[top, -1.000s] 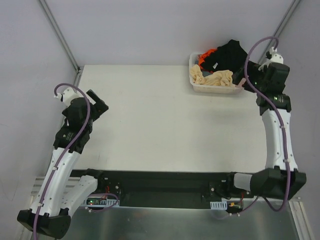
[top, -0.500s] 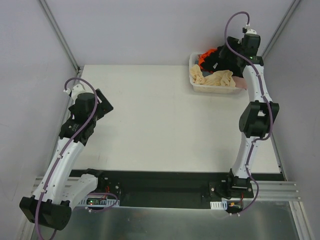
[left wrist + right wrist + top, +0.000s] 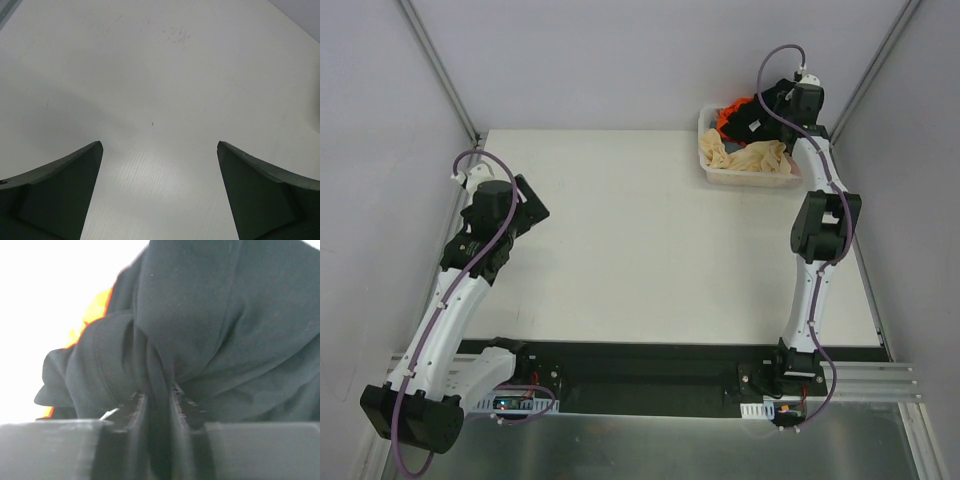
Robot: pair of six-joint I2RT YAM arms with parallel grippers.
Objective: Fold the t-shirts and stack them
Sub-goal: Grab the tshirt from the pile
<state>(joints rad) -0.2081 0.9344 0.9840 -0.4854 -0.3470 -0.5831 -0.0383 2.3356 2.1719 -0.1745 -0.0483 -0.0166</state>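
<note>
A white basket (image 3: 752, 178) at the table's far right corner holds crumpled t-shirts: a black one (image 3: 757, 112) on top, an orange one (image 3: 727, 116) behind it and a cream one (image 3: 748, 157) in front. My right gripper (image 3: 770, 103) reaches into the basket and is shut on a fold of the black t-shirt (image 3: 200, 325), which is pinched between its fingers (image 3: 134, 412). The orange t-shirt (image 3: 92, 312) peeks out at the left of that view. My left gripper (image 3: 159, 150) hangs open over bare table near the left edge, with nothing between its fingers.
The white table (image 3: 650, 240) spreads between the two arms. Grey walls and metal frame bars (image 3: 440, 70) close in the left, far and right sides. A black rail (image 3: 640, 375) with the arm bases runs along the near edge.
My right arm has swung down from beside the basket and reached over into it, and its jaws have closed on the black t-shirt. My left arm has dipped slightly and shifted right.
</note>
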